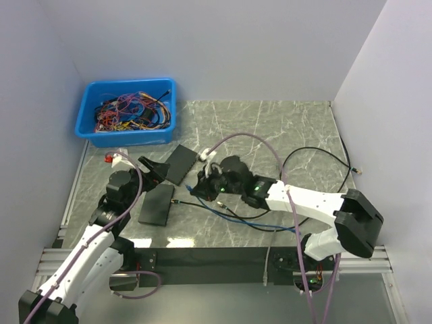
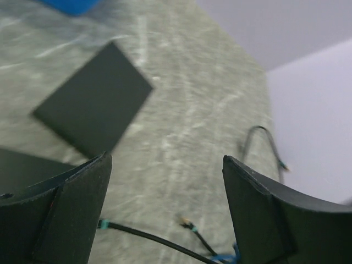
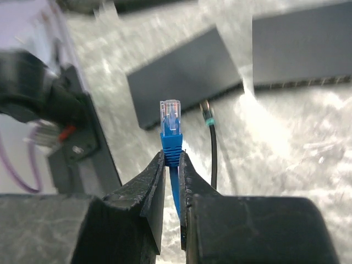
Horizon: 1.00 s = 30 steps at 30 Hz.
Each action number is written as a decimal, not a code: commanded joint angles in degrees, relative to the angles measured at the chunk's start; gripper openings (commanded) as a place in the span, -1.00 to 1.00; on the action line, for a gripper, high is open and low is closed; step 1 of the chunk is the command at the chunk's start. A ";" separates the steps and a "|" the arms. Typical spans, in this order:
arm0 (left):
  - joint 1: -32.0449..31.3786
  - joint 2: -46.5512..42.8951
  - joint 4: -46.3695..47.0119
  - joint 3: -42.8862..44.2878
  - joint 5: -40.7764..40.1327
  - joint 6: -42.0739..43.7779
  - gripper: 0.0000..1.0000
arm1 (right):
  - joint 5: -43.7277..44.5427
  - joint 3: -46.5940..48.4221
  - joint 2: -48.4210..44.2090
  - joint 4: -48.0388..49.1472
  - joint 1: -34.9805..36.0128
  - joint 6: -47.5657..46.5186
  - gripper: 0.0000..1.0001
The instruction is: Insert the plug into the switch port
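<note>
Two flat black switch boxes lie on the marbled desk (image 1: 290, 128), left of centre and apart from each other: far switch box (image 1: 182, 164), near switch box (image 1: 156, 204). Right claw (image 3: 171, 160) is nearly closed, pinching the plug (image 3: 171, 118) by its blue boot. The clear connector tip stands free above the fingertips, upright in the wrist view. Blue cable (image 1: 226, 213) trails from that claw across the desk toward the right arm. Seen from above, the right claw (image 1: 204, 181) sits just beside the right corner of the far switch box, with the plug outside any port. The right wrist view has one box beyond the plug and a second at upper right with a row of ports along its lower edge; cannot tell which is which. Left claw (image 2: 165, 165) is spread wide with nothing between its fingers, only desk and a box beyond. From above, the left claw (image 1: 152, 169) is just left of the far switch box, over the near one's far edge. Black cable (image 1: 317, 154) loops over the right half of the desk; a green-banded cable end lies near the plug. Blue bin (image 1: 125, 138) of tangled wires sits at the back left.
</note>
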 commanded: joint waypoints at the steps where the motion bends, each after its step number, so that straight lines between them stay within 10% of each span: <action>1: 0.30 2.25 -7.76 3.22 -9.75 -1.20 0.75 | 11.75 2.44 3.23 -5.17 5.12 -3.25 -1.00; 13: 13.39 9.38 -9.00 -0.81 -3.18 -4.80 0.83 | 21.00 12.63 19.84 -13.61 14.70 -5.01 -1.00; 30: 16.22 17.03 -2.14 -6.88 3.68 -6.12 0.75 | 20.39 23.36 30.84 -19.60 16.56 -5.71 -1.00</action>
